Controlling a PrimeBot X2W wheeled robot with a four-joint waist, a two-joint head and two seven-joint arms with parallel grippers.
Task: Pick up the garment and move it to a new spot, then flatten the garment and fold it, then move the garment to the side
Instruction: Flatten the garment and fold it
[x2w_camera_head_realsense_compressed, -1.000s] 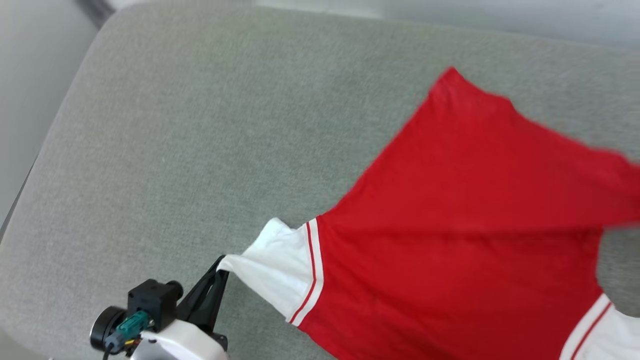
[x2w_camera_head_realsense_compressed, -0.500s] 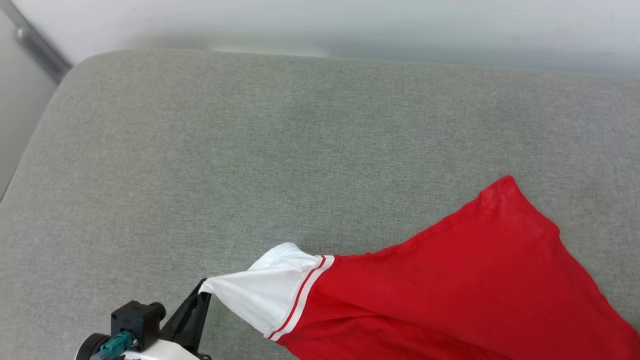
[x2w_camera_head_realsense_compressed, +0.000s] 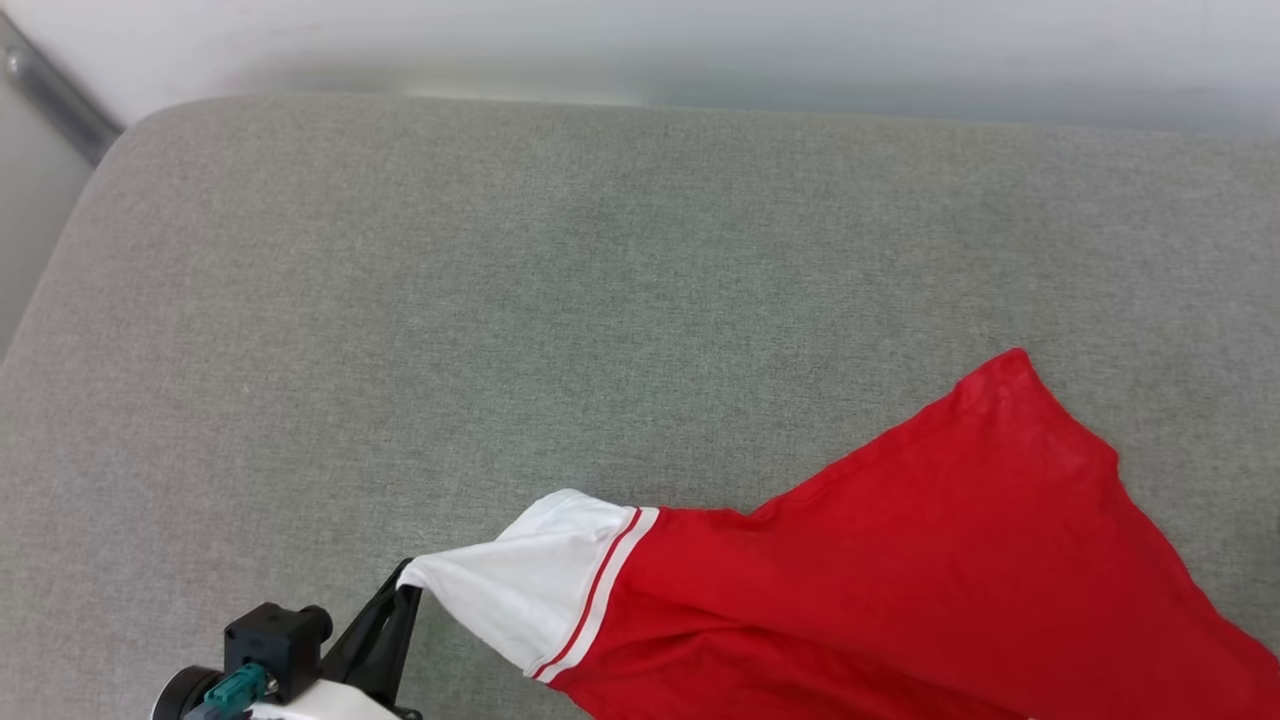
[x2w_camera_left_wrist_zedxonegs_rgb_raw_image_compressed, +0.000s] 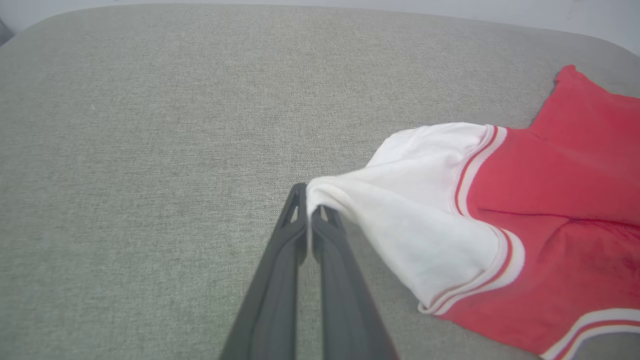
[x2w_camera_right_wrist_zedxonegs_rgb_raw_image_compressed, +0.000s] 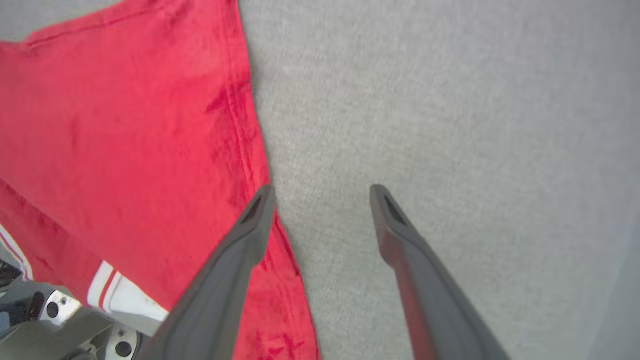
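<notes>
Our left gripper (x2w_camera_head_realsense_compressed: 408, 592) sits at the lower left of the head view. Its dark fingers (x2w_camera_left_wrist_zedxonegs_rgb_raw_image_compressed: 272, 300) are pinched together on the tip of the white sleeve of the garment (x2w_camera_head_realsense_compressed: 900, 580), lifting it off the grey cushion (x2w_camera_head_realsense_compressed: 400, 300). They slant up and rightward from the pale wrist. Left of and beyond the shirt we see wide bare cushion, up to its rounded corner and far edge. The red body spreads over the cushion's right side, one hem corner pointing away. Our right gripper (x2w_camera_right_wrist_zedxonegs_rgb_raw_image_compressed: 322, 192) is spread wide and holds nothing, one finger over the red hem, the other over bare cushion.
</notes>
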